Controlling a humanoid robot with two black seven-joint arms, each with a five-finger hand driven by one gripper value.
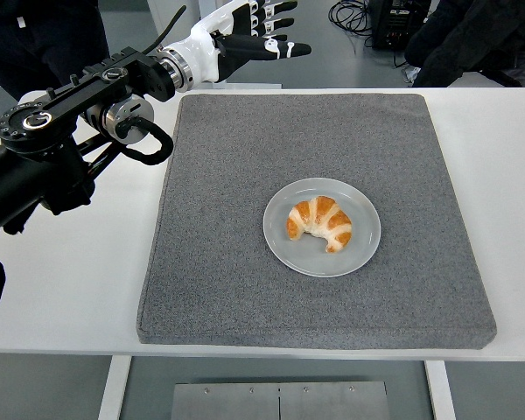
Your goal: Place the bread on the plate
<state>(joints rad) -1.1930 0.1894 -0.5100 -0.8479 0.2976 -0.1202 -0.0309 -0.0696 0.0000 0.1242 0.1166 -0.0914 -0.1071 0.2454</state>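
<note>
A golden croissant (319, 222) lies on the round grey plate (362, 251), which sits near the middle of the grey mat (227, 262). My left hand (261, 33) is raised past the mat's far left corner, well away from the plate. Its white and black fingers (284, 48) are spread and hold nothing. The black left arm (70, 149) runs in from the left edge over the white table. My right arm does not show.
The white table (70, 271) extends on both sides of the mat. People in dark clothes (44, 39) stand behind the table's far edge at the top left and top right. Cables and equipment lie on the floor beyond.
</note>
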